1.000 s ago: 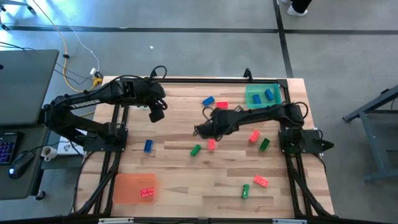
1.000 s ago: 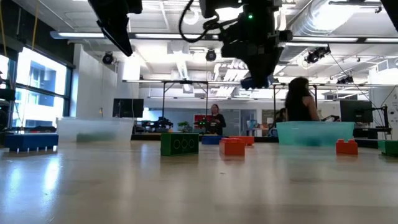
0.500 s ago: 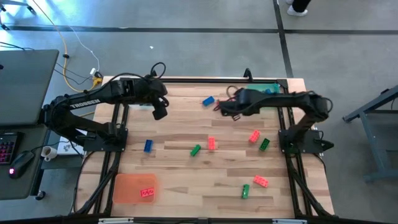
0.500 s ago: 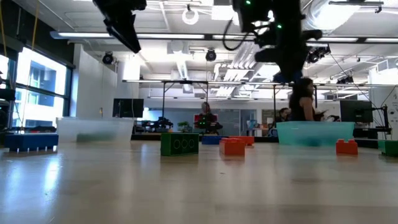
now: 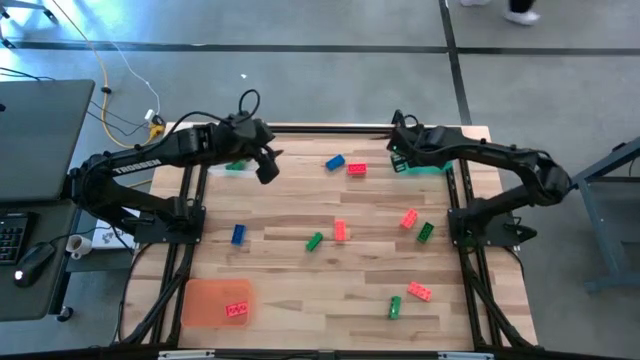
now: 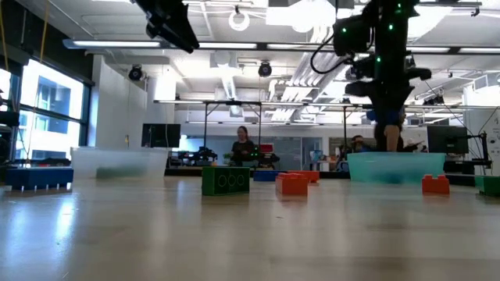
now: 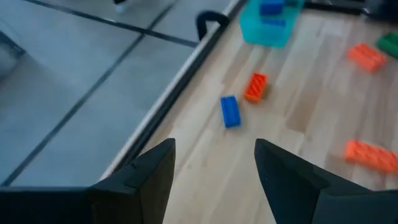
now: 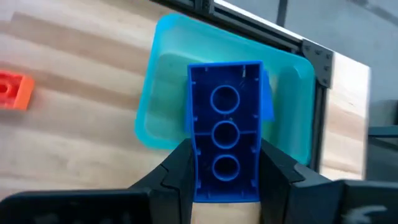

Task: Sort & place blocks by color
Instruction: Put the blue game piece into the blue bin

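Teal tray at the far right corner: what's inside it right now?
Left wrist view shows blue blocks in the teal tray. In the right wrist view, the blue block held by the right gripper covers most of the tray's middle, so no exact count.

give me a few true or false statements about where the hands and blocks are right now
1. The right hand holds a blue block over the teal tray. True.
2. The left hand grips a red block. False: it is open and empty.
3. The orange tray holds a red block. True.
4. The orange tray sits by the right arm. False: it is at the near left corner, on the left arm's side.
5. A blue block and a red block lie side by side near the table's far edge. True.
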You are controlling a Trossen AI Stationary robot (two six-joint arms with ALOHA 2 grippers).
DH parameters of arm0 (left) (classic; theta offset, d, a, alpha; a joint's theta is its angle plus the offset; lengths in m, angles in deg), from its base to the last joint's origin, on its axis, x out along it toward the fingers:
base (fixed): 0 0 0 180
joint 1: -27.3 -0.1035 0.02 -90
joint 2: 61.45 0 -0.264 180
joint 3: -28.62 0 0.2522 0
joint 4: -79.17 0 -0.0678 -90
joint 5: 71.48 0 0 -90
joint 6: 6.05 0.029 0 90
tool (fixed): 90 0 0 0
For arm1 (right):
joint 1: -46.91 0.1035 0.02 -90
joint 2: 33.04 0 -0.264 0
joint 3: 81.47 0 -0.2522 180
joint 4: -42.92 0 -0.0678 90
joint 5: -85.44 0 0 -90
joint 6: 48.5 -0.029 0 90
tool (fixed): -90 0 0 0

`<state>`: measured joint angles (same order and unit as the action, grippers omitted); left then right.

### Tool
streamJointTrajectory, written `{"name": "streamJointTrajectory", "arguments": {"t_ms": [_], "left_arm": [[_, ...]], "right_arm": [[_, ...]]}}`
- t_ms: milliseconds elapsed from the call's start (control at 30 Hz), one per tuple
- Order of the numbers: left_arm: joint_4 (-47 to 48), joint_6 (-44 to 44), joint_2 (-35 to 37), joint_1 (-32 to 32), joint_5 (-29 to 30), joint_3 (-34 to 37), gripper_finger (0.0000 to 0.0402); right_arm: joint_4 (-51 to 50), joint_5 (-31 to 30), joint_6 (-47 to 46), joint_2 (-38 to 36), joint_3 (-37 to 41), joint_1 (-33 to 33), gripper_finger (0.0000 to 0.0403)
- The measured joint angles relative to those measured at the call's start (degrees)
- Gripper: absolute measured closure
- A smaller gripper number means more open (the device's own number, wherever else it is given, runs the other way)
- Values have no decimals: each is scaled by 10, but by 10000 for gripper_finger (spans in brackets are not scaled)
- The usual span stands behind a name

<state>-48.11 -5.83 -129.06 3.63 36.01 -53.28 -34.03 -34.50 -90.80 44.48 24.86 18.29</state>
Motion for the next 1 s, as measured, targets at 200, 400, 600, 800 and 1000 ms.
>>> {"name": "streamJointTrajectory", "arguments": {"t_ms": [200,400,600,800,1000], "left_arm": [[-34,0,0,-1,60,0,193],[-34,0,0,-1,104,0,193],[-34,0,0,-1,104,0,193],[-34,0,0,-1,104,0,193],[-34,0,0,-3,104,0,193]], "right_arm": [[135,36,67,0,62,-65,300],[183,70,96,0,117,-116,300],[186,75,98,0,148,-147,300],[198,66,98,0,159,-168,300],[202,62,98,0,159,-175,230]]}}
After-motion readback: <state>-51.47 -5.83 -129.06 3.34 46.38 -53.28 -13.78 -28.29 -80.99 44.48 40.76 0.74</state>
